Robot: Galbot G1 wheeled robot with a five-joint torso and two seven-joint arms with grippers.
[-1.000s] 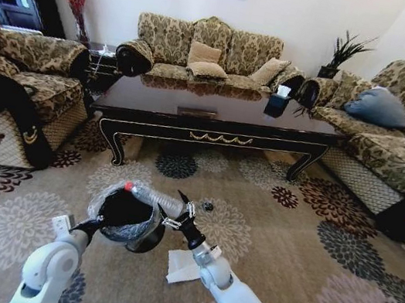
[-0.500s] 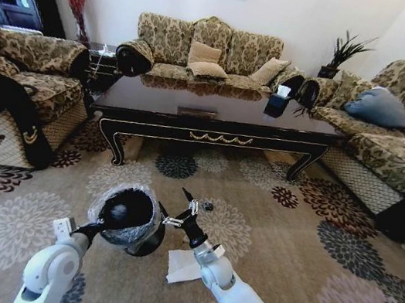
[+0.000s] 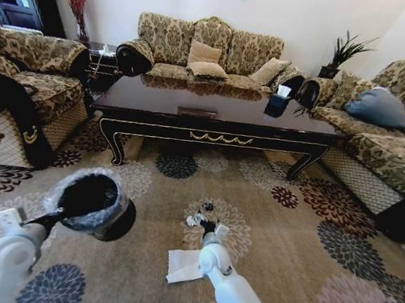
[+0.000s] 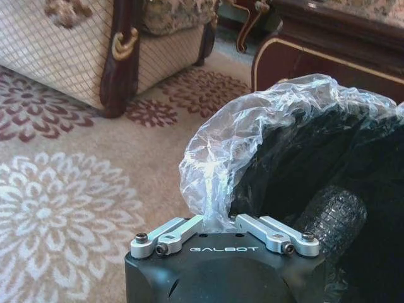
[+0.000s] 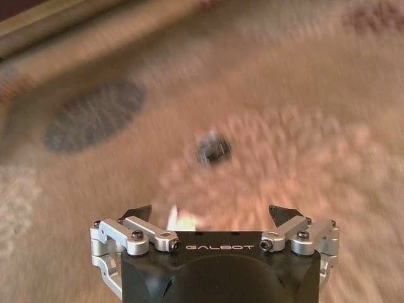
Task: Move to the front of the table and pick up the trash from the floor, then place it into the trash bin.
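Over on the left of the head view, the left gripper [image 3: 60, 212] is holding the trash bin [image 3: 91, 203] up off the carpet, its jaws clamped shut on the rim. The left wrist view is showing what the head view cannot: the fingers [image 4: 273, 230] are pinching the crinkly clear liner [image 4: 252, 132] where it folds over the rim, and a clear ribbed plastic bottle is lying inside the bin's black interior, with the base of an armchair [image 4: 82, 50] standing on the carpet beyond. Toward the middle, the folded white paper sheet [image 3: 184, 264] is lying on the floor just beside the right arm, and the right gripper [image 3: 202, 221] is reaching forward and low over a flower in the carpet pattern. Just ahead of it the tiny dark bit [image 3: 208, 207] is sitting on the floor. The right wrist view is showing the jaws standing wide apart and holding nothing, the dark bit [image 5: 214, 149] lying between and beyond the two fingertips, though motion blur is smearing its shape. Farther back, the table [image 3: 215, 126] is standing across the carpet, well apart from both grippers.
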